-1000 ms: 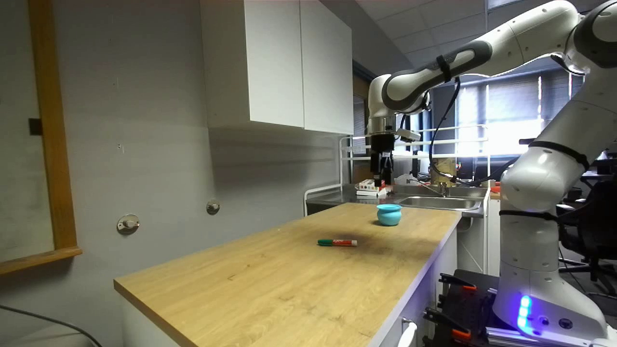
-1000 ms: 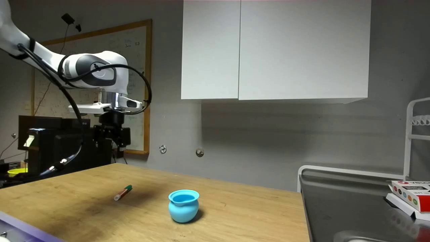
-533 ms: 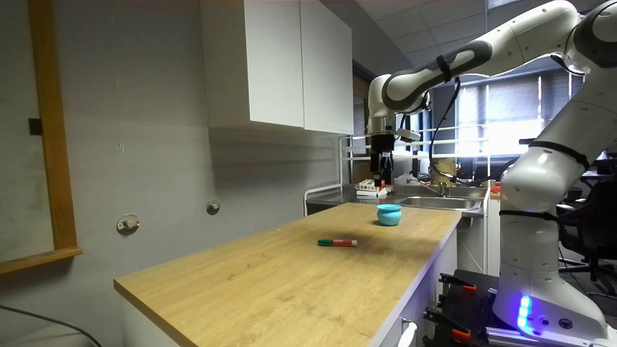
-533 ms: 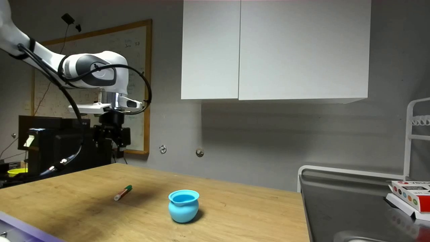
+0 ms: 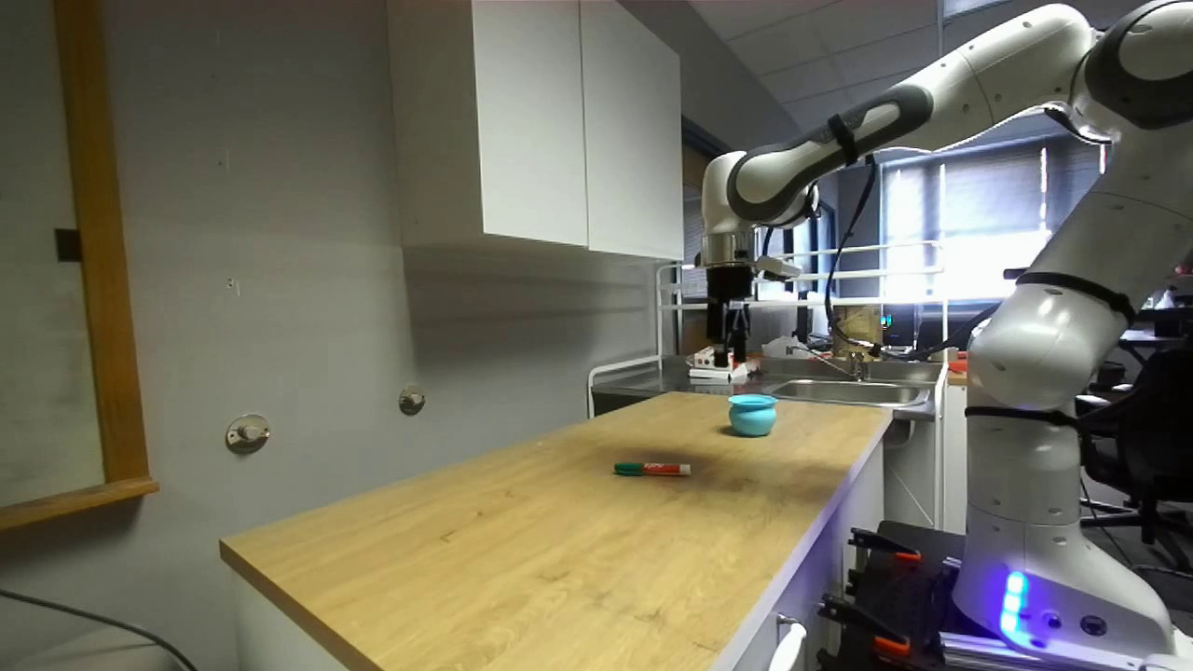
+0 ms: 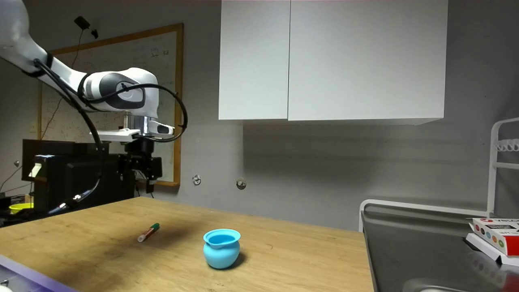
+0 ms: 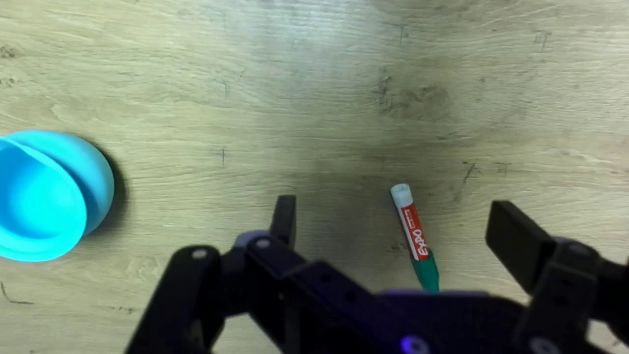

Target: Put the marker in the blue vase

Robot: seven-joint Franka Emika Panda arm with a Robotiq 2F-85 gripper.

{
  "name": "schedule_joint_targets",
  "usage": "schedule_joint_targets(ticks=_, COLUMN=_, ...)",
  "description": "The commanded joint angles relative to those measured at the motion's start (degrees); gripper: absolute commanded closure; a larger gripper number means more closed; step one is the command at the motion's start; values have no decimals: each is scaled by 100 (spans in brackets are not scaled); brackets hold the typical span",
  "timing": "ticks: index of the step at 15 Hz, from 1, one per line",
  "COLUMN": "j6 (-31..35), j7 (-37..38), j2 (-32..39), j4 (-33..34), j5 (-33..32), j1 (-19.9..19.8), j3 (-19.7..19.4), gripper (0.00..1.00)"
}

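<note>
The hand (image 7: 397, 228) hangs in the air above the wooden tabletop (image 6: 292, 259), and its two fingers (image 7: 284, 221) are spread widely from each other. In the wrist view the marker (image 7: 414, 231), which is white, red and green, appears between these fingers, but it lies on the tabletop below them, and its green end goes partly out of sight behind the hand. The blue vase (image 6: 221, 254) stands upright on the same tabletop, apart from the marker, and in both exterior views a white cabinet (image 6: 357, 61) is seen on the wall (image 6: 308, 194), higher than the tabletop.
</note>
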Motion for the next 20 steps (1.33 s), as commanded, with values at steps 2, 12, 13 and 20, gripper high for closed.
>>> schedule_joint_targets(ticks=2, j6=215, j7=-161, j2=845, j4=412, j5=-316, j1=163, j3=216, gripper=0)
schedule_joint_targets(ticks=12, j6=746, j7=-798, j2=2458, j4=895, j5=-685, j1=580, j3=503, gripper=0)
schedule_joint_targets(ticks=13, j6=794, j7=-849, j2=2612, j4=976, j5=-762, j1=567, j3=499, gripper=0)
schedule_joint_targets(ticks=20, j6=835, j7=-1097, j2=3565, j4=1597, j5=-922, j1=528, j3=491, gripper=0)
